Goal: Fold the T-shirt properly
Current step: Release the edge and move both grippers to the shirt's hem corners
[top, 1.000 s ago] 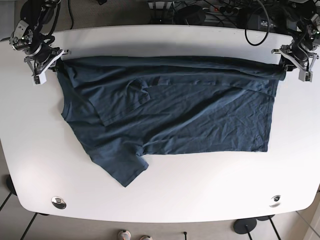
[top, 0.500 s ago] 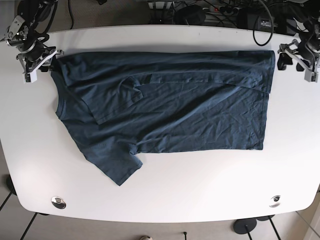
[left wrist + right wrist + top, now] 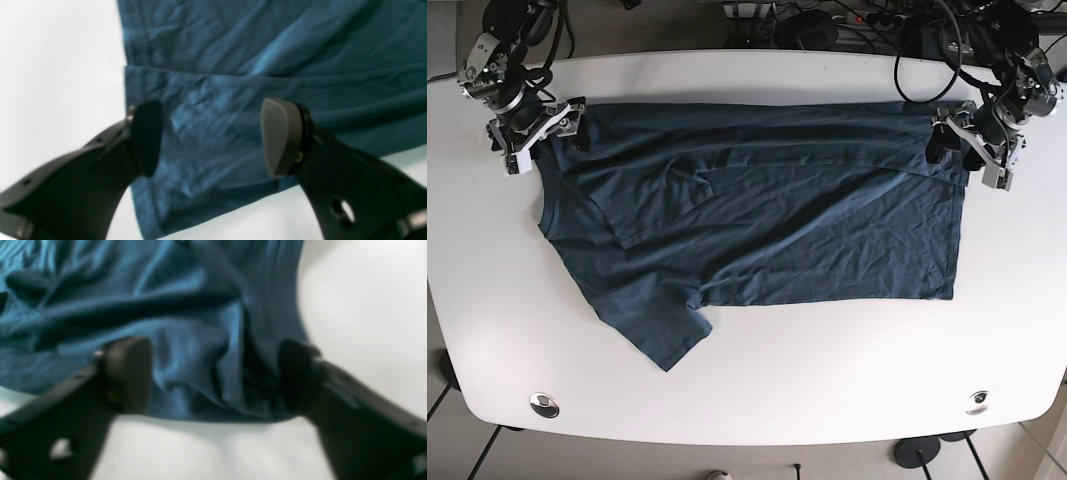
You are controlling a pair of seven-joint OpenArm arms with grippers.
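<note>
The left gripper [image 3: 211, 136] has its fingers [image 3: 279, 136] spread wide apart, nothing clamped between them. They straddle a corner of the shirt [image 3: 267, 66]: one finger sits over the hem edge where cloth meets bare tabletop [image 3: 50, 66], the other over the cloth. Whether the tips touch the fabric cannot be told. A folded layer's edge runs straight across just beyond the fingers.

The right gripper [image 3: 213, 375] also has its fingers [image 3: 126, 373] wide apart, holding nothing. Between them lies a bunched, wrinkled corner of the shirt [image 3: 133, 290], its edge curving just short of the gripper body; the view is blurred, so contact cannot be judged. White tabletop [image 3: 367, 306] shows beside and below the cloth.

From the base view, the left gripper [image 3: 967, 145] sits at the shirt's far corner toward the right edge of the tabletop [image 3: 827, 390], and the right gripper [image 3: 537, 135] at the shirt's far corner toward the left edge. The shirt [image 3: 767, 220], dark blue, lies spread flat across the far half of the tabletop, its top edge running parallel to the far edge. A folded strip lies along that top edge, and one sleeve juts out toward the near left corner.
</note>
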